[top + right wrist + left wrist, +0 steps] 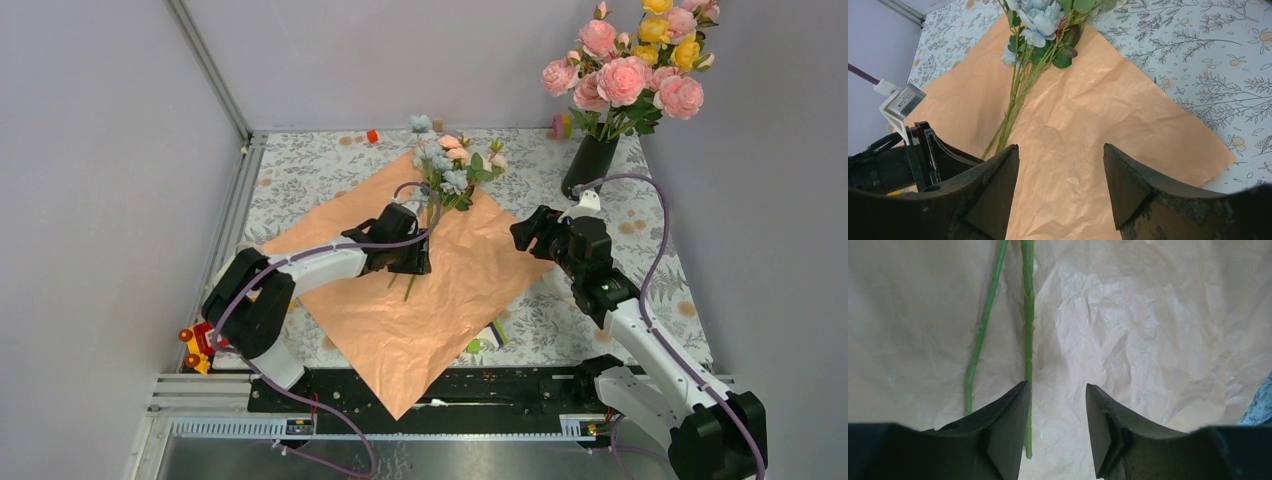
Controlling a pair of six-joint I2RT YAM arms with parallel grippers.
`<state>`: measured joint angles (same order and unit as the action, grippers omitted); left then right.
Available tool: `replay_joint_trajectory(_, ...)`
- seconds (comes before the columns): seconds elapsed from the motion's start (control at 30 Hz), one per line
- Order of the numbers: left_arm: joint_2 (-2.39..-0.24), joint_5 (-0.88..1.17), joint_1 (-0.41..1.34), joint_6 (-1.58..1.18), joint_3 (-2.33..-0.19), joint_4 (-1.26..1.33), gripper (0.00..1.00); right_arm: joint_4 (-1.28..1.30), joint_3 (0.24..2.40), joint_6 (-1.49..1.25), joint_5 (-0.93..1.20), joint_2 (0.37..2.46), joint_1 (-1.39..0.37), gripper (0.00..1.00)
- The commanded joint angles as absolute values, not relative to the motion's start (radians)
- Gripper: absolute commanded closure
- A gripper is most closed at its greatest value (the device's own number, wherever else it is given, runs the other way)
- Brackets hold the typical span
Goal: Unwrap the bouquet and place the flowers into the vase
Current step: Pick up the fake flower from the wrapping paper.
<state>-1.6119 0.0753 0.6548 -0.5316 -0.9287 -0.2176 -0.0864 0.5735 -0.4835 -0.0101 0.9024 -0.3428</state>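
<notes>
The peach wrapping paper lies flat with the flowers on it, so I'm at pick-up. My left gripper is parted around one green stem, not yet pinching. The right gripper hangs open and empty. Next I need a firm stem grip, then a carry to the black vase.

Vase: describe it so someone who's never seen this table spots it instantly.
Start at the orange paper sheet spread mid-table, then go past its right corner to the far right of the floral tablecloth. The vase stands there: small, black, upright, holding big pink roses, unlike the small loose flowers lying on the paper.
</notes>
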Motion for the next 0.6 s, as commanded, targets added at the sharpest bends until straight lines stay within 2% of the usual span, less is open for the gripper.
replay_joint_trajectory(0.0,-1.647,0.007,0.670,-0.496,-1.003,-0.213,0.54,-0.092,0.572,-0.488,-0.018,0.908,-0.351,0.31)
replay_joint_trajectory(0.27,-1.714,-0.089,0.679,-0.468,-1.061,-0.278,0.64,-0.103,0.581,-0.485,-0.008,0.938,-0.351,0.31)
replay_joint_trajectory(0.57,-1.750,-0.076,0.679,-0.474,-1.074,-0.275,0.72,-0.103,0.584,-0.484,-0.006,0.947,-0.351,0.31)
